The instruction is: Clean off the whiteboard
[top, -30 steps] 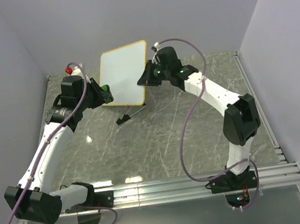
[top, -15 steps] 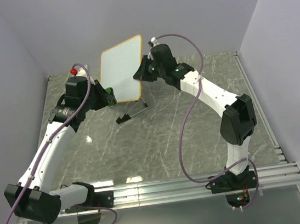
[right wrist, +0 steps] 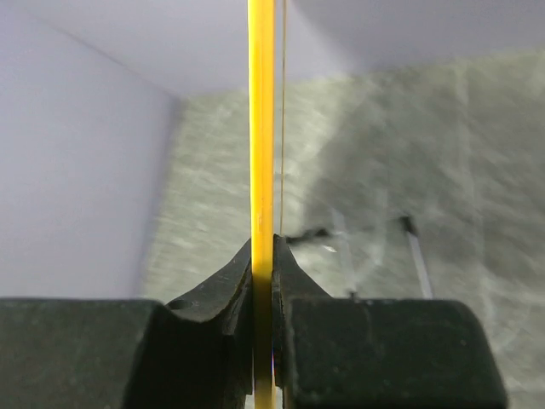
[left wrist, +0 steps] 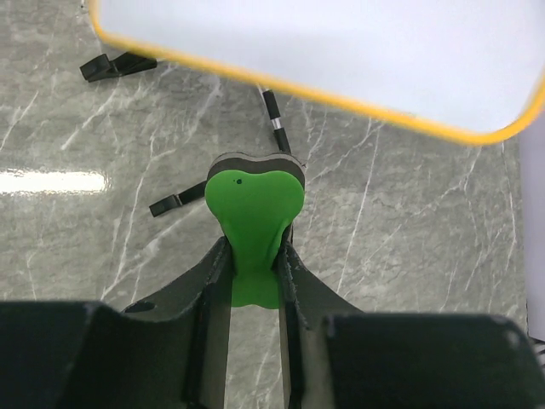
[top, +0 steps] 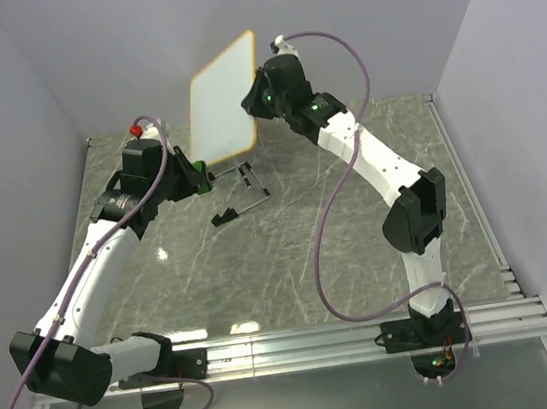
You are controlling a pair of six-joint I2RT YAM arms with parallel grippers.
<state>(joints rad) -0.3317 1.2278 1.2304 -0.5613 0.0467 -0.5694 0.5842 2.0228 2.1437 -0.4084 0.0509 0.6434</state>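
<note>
The whiteboard (top: 225,100), white with an orange-yellow frame, hangs tilted in the air above the back of the table. Its face shows no marks. My right gripper (top: 258,101) is shut on its right edge. In the right wrist view the frame (right wrist: 261,128) runs edge-on between the jaws of that gripper (right wrist: 262,247). My left gripper (top: 199,178) is shut on the green eraser (left wrist: 254,204), just below the board's lower edge (left wrist: 341,43) and apart from it. It also shows in the left wrist view (left wrist: 254,251).
A thin wire stand with black feet (top: 238,199) lies on the marble table under the board; it also shows in the left wrist view (left wrist: 174,203). Grey walls close in at the back and both sides. An aluminium rail (top: 351,335) runs along the near edge.
My right gripper has lifted the whiteboard up off the table and tilted it more edge-on. The wire stand stays on the table. My left gripper with the eraser has barely moved.
</note>
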